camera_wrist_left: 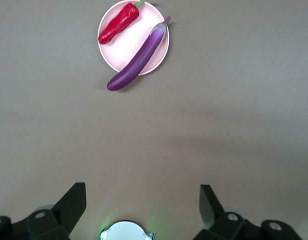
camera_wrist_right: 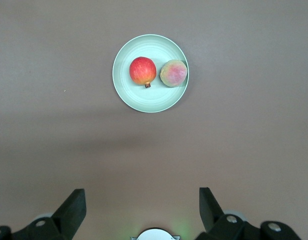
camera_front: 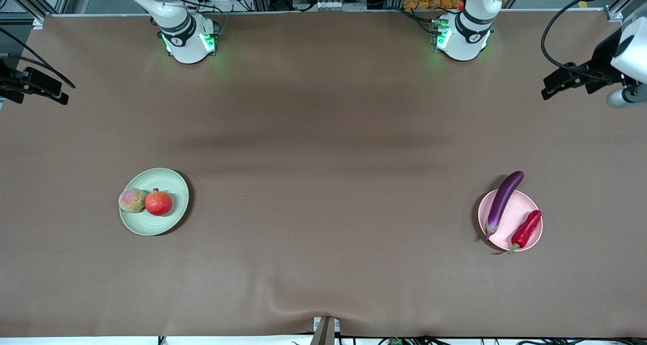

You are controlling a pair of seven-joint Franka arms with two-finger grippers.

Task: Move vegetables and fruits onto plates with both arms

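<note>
We see the pink plate (camera_front: pixel 532 228) at the left arm's end of the table (camera_front: pixel 323 264), holding the red chili pepper (camera_front: pixel 525 230) and, just farther back, the purple eggplant (camera_front: pixel 502 201), whose tip overhangs the rim. At the right arm's end, the green plate (camera_front: pixel 160 223) carries the peach (camera_front: pixel 132 200) touching the red fruit (camera_front: pixel 158 203). Both arms are raised near their bases, the left pincer (camera_wrist_left: pixel 143 205) and right pincer (camera_wrist_right: pixel 143 205) each with fingers spread apart, empty.

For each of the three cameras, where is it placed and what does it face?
Front view: high across the table, facing both arm bases; both plates in sight.
Left wrist view: above the table, over the pink plate with eggplant and chili; left gripper jaws open.
Right wrist view: over the green plate with peach and red fruit; right gripper jaws open.
Each plate shows in two views.
</note>
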